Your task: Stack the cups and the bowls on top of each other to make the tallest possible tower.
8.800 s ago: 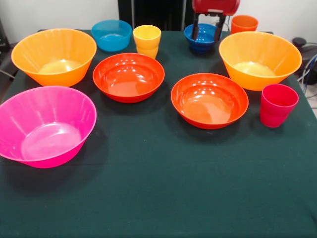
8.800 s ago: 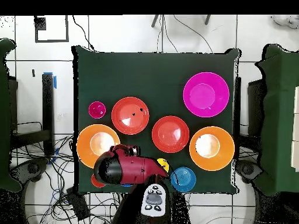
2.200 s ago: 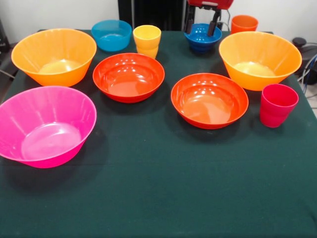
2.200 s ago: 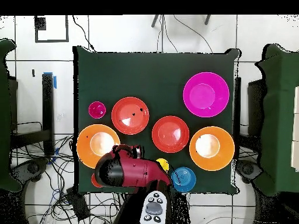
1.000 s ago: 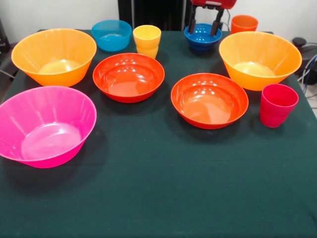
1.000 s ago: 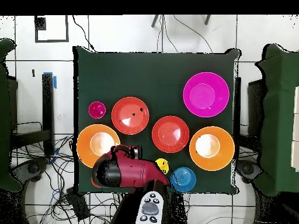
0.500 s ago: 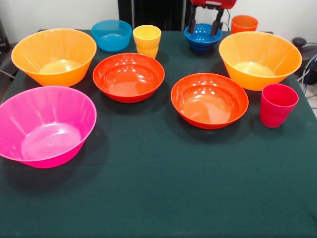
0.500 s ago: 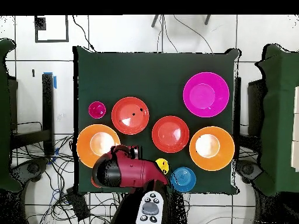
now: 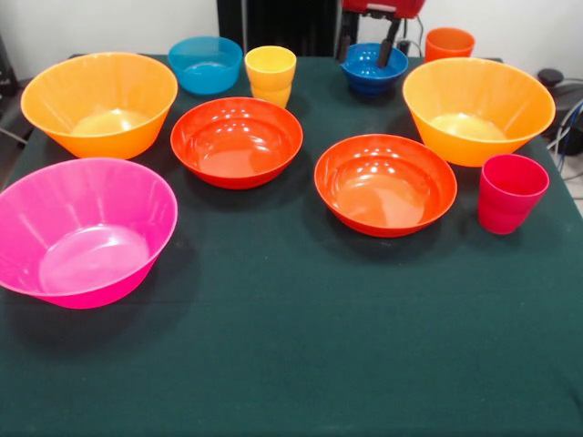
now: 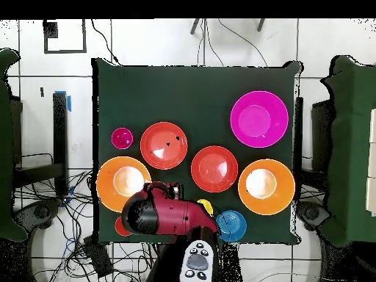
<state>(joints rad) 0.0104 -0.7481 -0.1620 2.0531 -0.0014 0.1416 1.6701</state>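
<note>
No tower begun: all bowls and cups sit apart on the table [image 9: 291,364]; gripper [image 9: 366,47] spread over dark blue bowl [image 9: 373,66], grasping nothing.

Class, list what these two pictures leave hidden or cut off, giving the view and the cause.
1. Dark blue bowl: overhead view, covered by the arm.
2. Orange cup: overhead view, mostly under the arm; front view, base behind the big orange bowl.
3. Gripper: front view, upper part cut off by the top edge.
</note>
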